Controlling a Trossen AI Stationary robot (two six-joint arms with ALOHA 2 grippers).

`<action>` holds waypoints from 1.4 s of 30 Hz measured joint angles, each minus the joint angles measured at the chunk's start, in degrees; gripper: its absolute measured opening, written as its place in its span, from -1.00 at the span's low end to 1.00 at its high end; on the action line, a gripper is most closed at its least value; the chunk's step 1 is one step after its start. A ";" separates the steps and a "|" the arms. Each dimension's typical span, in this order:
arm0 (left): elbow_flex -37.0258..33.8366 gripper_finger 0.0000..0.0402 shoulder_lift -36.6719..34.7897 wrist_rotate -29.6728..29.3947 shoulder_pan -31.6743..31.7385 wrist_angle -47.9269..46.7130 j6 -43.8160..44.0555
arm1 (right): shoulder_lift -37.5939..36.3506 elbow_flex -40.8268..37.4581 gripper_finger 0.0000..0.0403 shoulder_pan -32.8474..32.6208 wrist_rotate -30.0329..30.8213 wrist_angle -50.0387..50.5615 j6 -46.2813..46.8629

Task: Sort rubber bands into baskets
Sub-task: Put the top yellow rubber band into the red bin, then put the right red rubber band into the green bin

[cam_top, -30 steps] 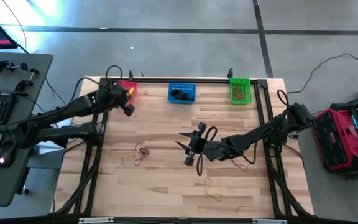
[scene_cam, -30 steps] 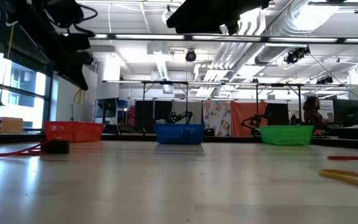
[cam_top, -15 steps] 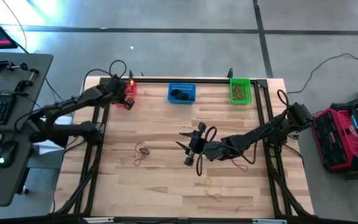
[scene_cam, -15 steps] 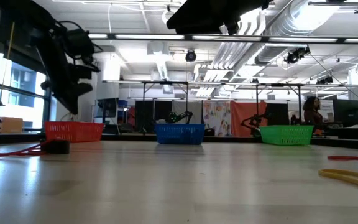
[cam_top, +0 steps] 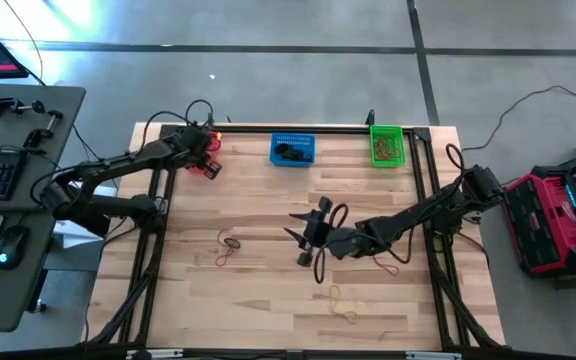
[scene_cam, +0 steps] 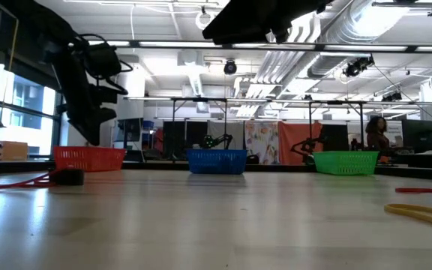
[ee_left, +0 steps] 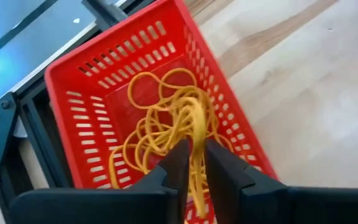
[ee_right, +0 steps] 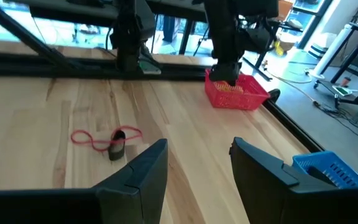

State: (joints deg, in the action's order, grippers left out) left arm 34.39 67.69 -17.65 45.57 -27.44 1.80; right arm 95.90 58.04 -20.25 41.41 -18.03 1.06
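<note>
Band of yellow-tan rubber [ee_left: 194, 121] threaded through the left gripper [ee_left: 194, 152], directly above the red basket [ee_left: 73, 124] at eleven o'clock on the table, over a heap of like yellow bands [ee_left: 148, 134] inside. Cannot tell whether clamped or already let go. Looks like the drop stage of one sorting round, judging by the position. Right gripper [ee_right: 197, 149] near the table's centre, released and wide, grasping nothing, pointed toward nine o'clock. Blue basket [cam_top: 274, 150] at twelve o'clock, with dark pieces in it; green basket [cam_top: 373, 145] at one o'clock, contents too small to name. Loose on the wood: a red-orange loop [ee_right: 92, 140] touching a short black band [ee_right: 117, 148] at about eight o'clock from centre, another yellow loop [cam_top: 343, 305] toward five o'clock, and a red one [cam_top: 388, 263] just beside the right arm at four o'clock. Plenty left to sort, then. Handling, as a guess: almost weightless, limp, stretchy, slightly tacky, so prone to clinging to a pad instead of falling, and to snagging on basket mesh. Best pinched across a single strand where the loop lifts off the wood, not over the flat middle. For the touching red and black pair, best taken at the far end of one loop to avoid dragging both along.
</note>
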 joint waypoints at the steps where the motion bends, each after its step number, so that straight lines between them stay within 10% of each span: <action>1: 0.00 -0.75 -0.08 0.00 -0.28 0.00 0.01 | 0.00 0.00 -0.18 0.00 -0.02 0.61 0.00; 16: 0.00 -0.35 -0.12 -0.19 -2.26 -2.15 2.07 | 0.00 0.00 -0.18 1.54 -2.22 3.24 5.54; 32: 0.00 -0.71 -7.79 -3.49 -6.06 -2.34 1.20 | 0.00 0.00 -0.95 2.19 -5.38 4.84 4.50; 42: 0.00 -0.98 -20.10 -2.75 -22.16 1.42 0.98 | 0.00 0.00 -0.94 -1.54 -15.19 17.07 16.06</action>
State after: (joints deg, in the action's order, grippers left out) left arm 34.39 47.58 -20.40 23.41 -26.03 2.78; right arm 95.90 58.04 -21.80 26.21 -0.96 17.12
